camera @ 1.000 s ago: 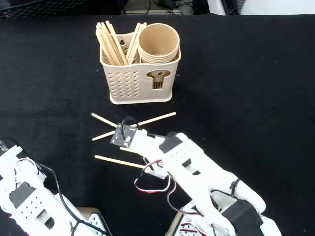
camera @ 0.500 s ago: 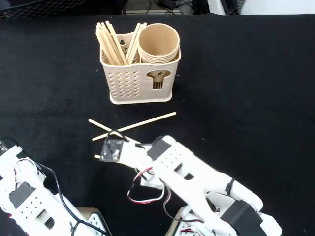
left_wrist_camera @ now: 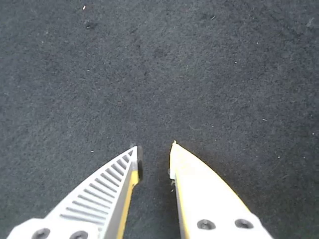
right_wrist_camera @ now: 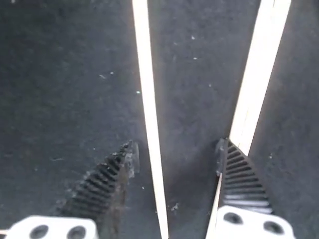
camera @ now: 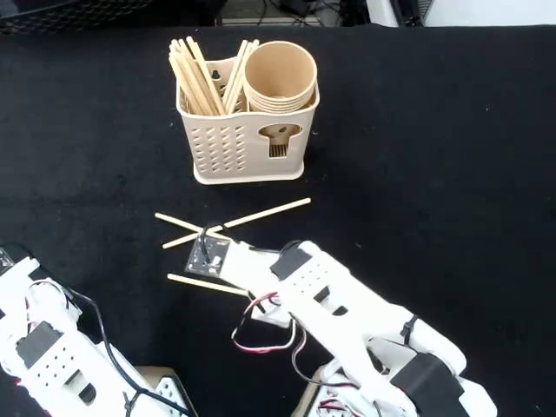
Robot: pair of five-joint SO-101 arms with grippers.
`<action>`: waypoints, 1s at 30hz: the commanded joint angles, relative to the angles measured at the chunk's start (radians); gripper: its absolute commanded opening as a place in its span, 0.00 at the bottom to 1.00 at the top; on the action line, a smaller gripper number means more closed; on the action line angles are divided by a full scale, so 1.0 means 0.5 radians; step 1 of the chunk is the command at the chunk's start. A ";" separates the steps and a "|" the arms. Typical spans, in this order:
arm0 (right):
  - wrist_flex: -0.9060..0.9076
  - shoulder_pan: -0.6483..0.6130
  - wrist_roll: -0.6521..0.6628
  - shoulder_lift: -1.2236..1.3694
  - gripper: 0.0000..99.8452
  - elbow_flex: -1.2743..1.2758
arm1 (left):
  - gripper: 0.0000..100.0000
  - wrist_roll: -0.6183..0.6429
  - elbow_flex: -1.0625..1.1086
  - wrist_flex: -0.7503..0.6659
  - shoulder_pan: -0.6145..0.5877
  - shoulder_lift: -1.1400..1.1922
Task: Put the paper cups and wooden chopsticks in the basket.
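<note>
— How many of each thing are there?

— There is one beige perforated plastic basket point(camera: 243, 148), standing near the far edge of the black cloth-covered table point(camera: 434, 174). One stack of tan paper cups point(camera: 280, 76) sits nested in its right compartment. The rims are too close together to count. A bundle of pale wooden chopsticks point(camera: 195, 78) stands in the left compartment, too crowded to count.

— And outside it?

— Four lie on the cloth in front of the basket. There is a long diagonal chopstick point(camera: 269, 211), a crossing chopstick point(camera: 174, 219) over its left end, a third chopstick point(camera: 195, 282) apart, nearer the arms, and a fourth under the right gripper.

— What about the claws?

— The right gripper point(right_wrist_camera: 177, 144) is low over the crossed pair with its fingers apart. A middle stick point(right_wrist_camera: 149, 124) lies between them unpinched, and a side stick point(right_wrist_camera: 259, 69) runs past one fingertip. The left gripper point(left_wrist_camera: 154, 148) hangs over bare cloth with a narrow gap between its tips. The left arm point(camera: 43, 347) is at the near left corner.

— Is there room to move?

— The basket stands well in from both side edges. Black cloth stretches wide to the right of the basket and the right arm.
</note>
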 commanded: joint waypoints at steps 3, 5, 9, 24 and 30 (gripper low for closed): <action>-0.021 0.031 0.175 0.005 0.27 -0.091 | 0.12 0.006 -0.094 -0.025 0.023 -0.025; -0.018 0.043 0.255 0.005 0.27 -0.087 | 0.12 0.006 -0.094 -0.025 0.023 -0.025; -0.015 0.138 0.285 0.005 0.27 -0.137 | 0.12 0.006 -0.094 -0.025 0.023 -0.025; -0.095 0.322 0.393 0.170 0.27 -0.382 | 0.12 0.006 -0.094 -0.025 0.023 -0.025; -0.163 0.325 0.402 0.471 0.26 -0.428 | 0.12 0.006 -0.094 -0.025 0.023 -0.025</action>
